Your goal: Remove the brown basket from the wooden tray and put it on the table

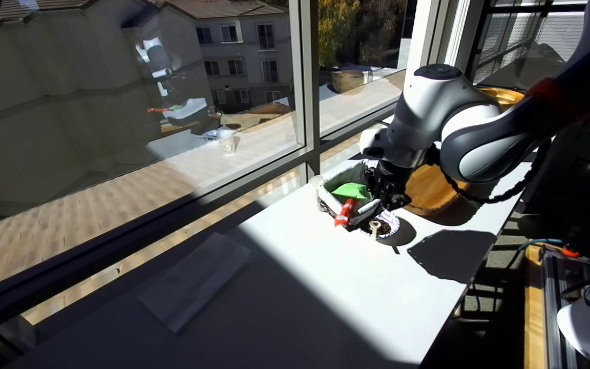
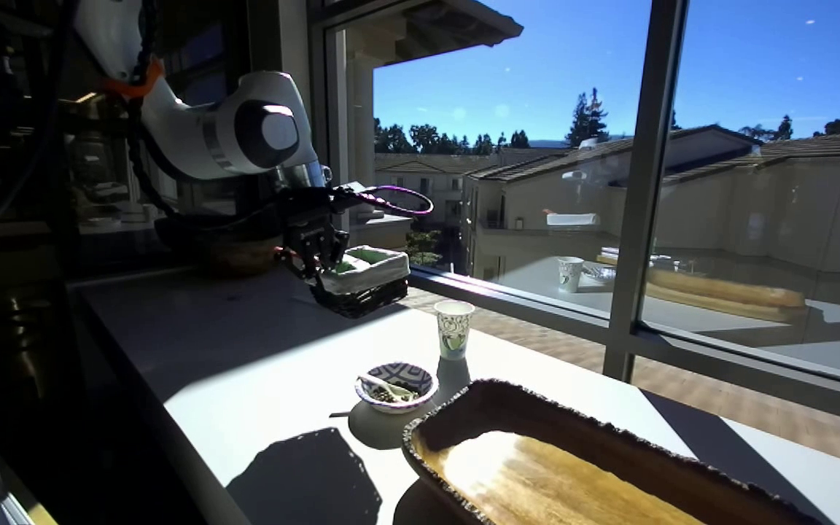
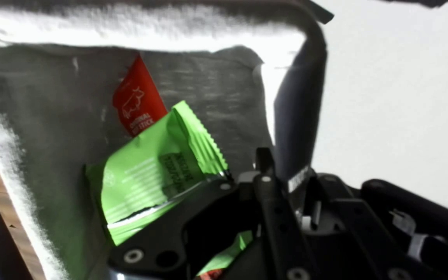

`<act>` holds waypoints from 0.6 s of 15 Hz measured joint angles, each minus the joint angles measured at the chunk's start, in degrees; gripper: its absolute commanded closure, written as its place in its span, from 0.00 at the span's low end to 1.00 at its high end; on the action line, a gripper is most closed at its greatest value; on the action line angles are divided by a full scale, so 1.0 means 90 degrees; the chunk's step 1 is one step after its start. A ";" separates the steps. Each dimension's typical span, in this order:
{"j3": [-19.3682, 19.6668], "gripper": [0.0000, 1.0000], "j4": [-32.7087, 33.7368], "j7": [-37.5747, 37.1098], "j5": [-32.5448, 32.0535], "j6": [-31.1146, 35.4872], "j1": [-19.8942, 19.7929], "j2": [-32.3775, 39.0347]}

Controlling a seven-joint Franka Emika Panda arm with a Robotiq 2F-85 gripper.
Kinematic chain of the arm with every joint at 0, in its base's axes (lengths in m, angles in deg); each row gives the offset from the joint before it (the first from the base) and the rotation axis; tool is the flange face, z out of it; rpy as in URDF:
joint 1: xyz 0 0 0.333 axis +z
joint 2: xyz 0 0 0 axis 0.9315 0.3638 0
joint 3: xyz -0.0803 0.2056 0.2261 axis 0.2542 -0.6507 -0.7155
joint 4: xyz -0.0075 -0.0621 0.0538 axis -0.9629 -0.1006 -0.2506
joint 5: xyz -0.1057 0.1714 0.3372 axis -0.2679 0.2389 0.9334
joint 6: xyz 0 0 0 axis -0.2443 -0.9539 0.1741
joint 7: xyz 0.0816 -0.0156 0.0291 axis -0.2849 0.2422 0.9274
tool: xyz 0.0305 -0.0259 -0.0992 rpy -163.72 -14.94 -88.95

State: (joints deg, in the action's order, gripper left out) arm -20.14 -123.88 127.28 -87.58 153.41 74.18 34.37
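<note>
Brown basket, clamped in the hand, above the table; paper cup, patterned bowl, between basket and wooden tray

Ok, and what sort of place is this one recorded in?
Likely an office break area, though a home is possible: a long white table beside large windows, a paper cup, and wrapped snacks in the brown basket.

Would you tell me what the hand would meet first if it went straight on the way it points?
Most likely the table: the hand points downward, gripping the brown basket by its rim, so the basket's underside would probably touch first; the gap is unclear.
</note>
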 measured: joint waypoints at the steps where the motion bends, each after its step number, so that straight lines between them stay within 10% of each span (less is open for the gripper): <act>1: 0.0000 0.96 0.0000 0.0003 0.0000 0.0000 0.0000 0.0000; 9: 0.0333 0.96 0.0379 0.2263 0.1771 0.0860 0.0384 0.0755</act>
State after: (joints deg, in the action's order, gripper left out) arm -17.15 -120.47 147.65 -71.65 161.15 77.64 41.17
